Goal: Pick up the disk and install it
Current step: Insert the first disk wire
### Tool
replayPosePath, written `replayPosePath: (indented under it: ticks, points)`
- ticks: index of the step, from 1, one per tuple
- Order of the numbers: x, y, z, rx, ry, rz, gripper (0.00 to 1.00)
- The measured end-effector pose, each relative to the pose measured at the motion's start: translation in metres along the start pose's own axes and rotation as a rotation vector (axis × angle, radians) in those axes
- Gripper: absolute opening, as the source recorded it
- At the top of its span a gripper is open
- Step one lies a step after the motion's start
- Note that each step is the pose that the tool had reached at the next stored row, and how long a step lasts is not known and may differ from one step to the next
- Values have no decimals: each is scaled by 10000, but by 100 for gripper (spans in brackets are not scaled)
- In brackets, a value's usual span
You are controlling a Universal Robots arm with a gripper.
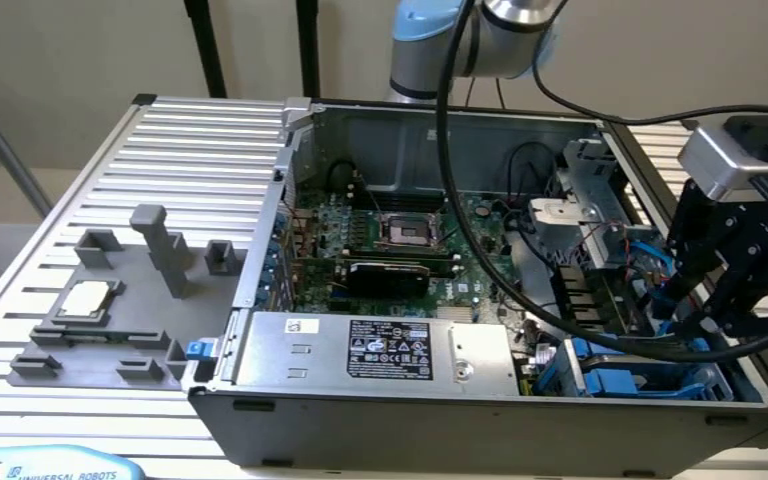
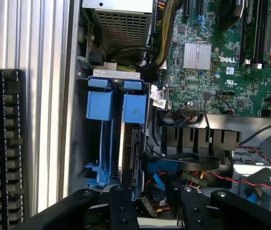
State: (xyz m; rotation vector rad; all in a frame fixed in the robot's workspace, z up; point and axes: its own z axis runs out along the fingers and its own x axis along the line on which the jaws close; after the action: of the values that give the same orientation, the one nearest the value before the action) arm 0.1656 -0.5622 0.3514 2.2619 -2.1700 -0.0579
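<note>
Computer case [image 1: 491,425], lid off, lies on a ribbed metal counter [image 1: 184,140] in the exterior view. Inside are a green circuit board [image 1: 384,235] and, along the near wall, a silver power box [image 1: 371,350] with a black label. A thick black cable [image 1: 446,180] hangs from the robot arm across the open case. At the exterior view's right, the black pincer [image 1: 699,318] hangs just above the drive bay, where blue plastic carriers [image 1: 618,382] show among cables. On the counter at the exterior view's left, right beside the case, a grey holder [image 1: 117,335] carries a small silver chip [image 1: 84,298].

Wrist view: the disk [image 2: 132,139] stands on edge in the drive bay, its blue tab just beside a second blue carrier [image 2: 99,103]. The pincer [image 2: 154,194] has its two black fingers [image 2: 121,206] moderately apart, clamping nothing. One finger is close to the disk's end. A looped blue and black ribbon [image 2: 174,162] lies in the gap between the fingers, and red wires [image 2: 262,172] run nearby. A black keyboard [image 2: 1,143] rests on the counter beside the case.
</note>
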Motion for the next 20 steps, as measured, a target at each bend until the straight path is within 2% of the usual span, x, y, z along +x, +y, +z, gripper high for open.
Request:
replayPosePath:
  ticks: [3, 4, 5, 6, 8, 9, 14, 17, 20]
  points:
    - [-52, 14, 20, 1, 0, -41, 42]
    - [-61, 21, 20, 1, 2, -51, 48]
    - [-64, 31, 21, 1, 1, -57, 48]
    - [-64, 42, 22, 1, 0, -60, 60]
    - [-65, 76, 22, 1, 1, -62, 60]
    - [-66, 94, 23, 1, -1, -62, 67]
    - [-5, 155, 22, 2, -25, -63, 67]
    - [84, 160, 21, 4, -82, -65, 67]
    - [175, 161, 19, 9, -188, -68, 67]
